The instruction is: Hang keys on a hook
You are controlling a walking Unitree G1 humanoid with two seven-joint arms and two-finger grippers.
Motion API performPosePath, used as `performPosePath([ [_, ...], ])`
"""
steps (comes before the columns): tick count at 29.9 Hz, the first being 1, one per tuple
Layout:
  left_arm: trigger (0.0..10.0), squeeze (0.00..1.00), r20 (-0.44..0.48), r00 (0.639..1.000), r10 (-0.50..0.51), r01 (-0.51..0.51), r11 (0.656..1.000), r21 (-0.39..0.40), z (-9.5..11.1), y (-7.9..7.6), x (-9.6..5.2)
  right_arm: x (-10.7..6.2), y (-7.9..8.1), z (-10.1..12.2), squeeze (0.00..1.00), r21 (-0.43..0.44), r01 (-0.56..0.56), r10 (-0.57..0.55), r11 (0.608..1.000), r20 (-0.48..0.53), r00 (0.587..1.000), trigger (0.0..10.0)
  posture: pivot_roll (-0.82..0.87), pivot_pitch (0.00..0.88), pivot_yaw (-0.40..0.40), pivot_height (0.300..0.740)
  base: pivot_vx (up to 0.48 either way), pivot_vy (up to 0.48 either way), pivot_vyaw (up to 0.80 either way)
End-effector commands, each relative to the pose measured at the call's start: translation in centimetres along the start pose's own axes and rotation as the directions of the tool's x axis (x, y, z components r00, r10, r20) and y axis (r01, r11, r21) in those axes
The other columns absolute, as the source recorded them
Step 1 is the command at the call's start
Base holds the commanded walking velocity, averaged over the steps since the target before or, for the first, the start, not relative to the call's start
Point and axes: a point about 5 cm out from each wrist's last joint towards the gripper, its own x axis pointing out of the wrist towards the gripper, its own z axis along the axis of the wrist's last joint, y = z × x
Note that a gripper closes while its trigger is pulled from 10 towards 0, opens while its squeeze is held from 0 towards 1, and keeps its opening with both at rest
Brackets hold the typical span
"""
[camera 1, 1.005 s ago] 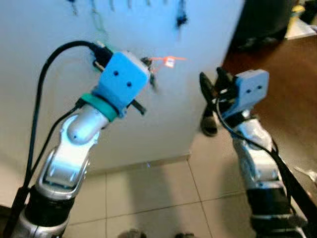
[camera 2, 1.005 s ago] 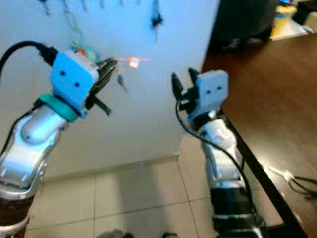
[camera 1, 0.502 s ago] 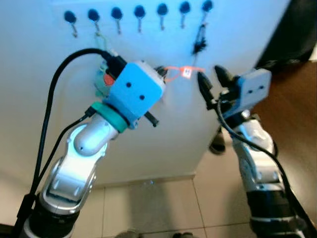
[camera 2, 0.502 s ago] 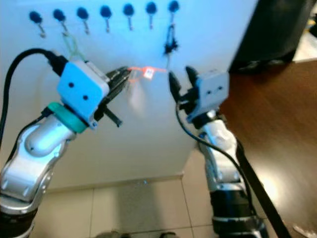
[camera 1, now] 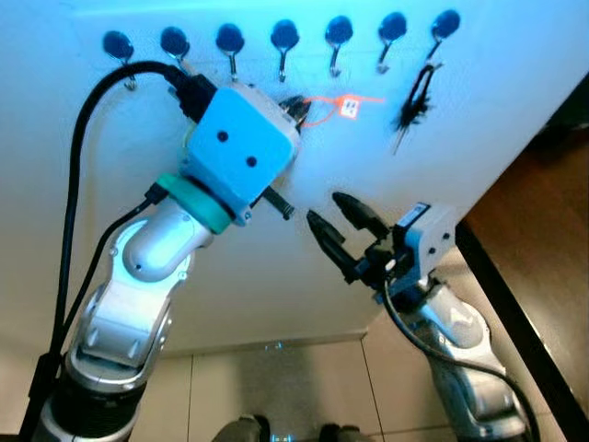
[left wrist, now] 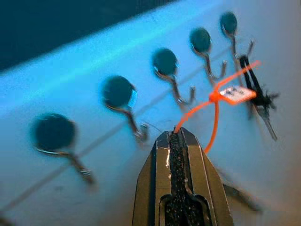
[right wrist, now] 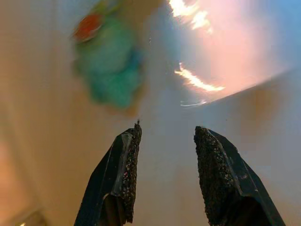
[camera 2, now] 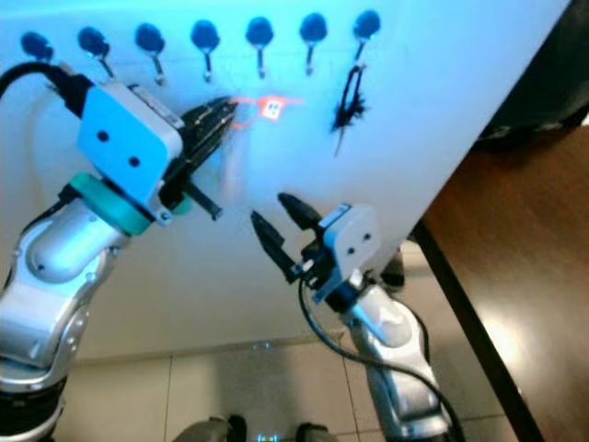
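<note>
Upper centre, the left gripper (left wrist: 181, 136) pinches an orange tagged key loop (left wrist: 217, 101) below dark round wall hooks (camera 1: 284, 37); the right gripper (camera 1: 335, 224), lower right, gapes.

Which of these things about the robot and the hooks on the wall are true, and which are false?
1. The left gripper is shut on a thin orange loop with a small white tag. True.
2. The right gripper has its fingers pressed together. False: they stand apart, holding nothing.
3. A dark bunch of keys hangs from the row of round blue-headed wall hooks. True.
4. The orange loop already hangs on a hook. False: the left gripper holds it below the hooks.
</note>
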Motion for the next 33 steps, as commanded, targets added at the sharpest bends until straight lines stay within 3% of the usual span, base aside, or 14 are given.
performPosePath([
  [1,10.0,0.0,0.004,1.0,0.014,-0.014,1.0,0.007,0.2,0.3,-0.1,0.0,0.6,0.1,0.0,-0.011,-0.022,0.022,1.0,0.008,1.0,10.0,0.1,0.083,0.099,0.74,0.0,0.0,0.0],
  [5,10.0,0.0,0.008,0.999,0.035,-0.035,0.999,0.028,0.4,1.3,0.0,-0.6,1.5,-0.9,0.0,-0.011,-0.025,0.024,1.0,-0.028,0.999,10.0,0.1,0.08,0.101,0.74,0.0,0.0,0.0],
  [14,10.0,0.0,-0.07,0.991,0.115,-0.106,0.987,0.122,-0.7,2.9,-0.1,1.1,0.3,-0.3,0.0,-0.044,0.031,-0.03,0.999,0.012,0.999,10.0,0.12,0.074,0.1,0.74,0.0,0.0,0.0],
  [21,10.0,0.0,-0.07,0.985,0.156,-0.145,0.98,0.139,-0.8,3.7,0.2,2.1,-0.3,0.8,0.0,-0.071,0.044,-0.039,0.997,0.065,0.997,10.0,0.12,0.071,0.097,0.74,0.0,0.0,0.0],
  [33,10.0,0.0,-0.054,0.982,0.183,-0.174,0.974,0.148,-0.6,4.2,1.1,2.2,-0.5,0.8,0.0,-0.079,0.052,-0.046,0.996,0.069,0.997,10.0,0.11,0.071,0.104,0.74,0.0,0.0,0.0],
])
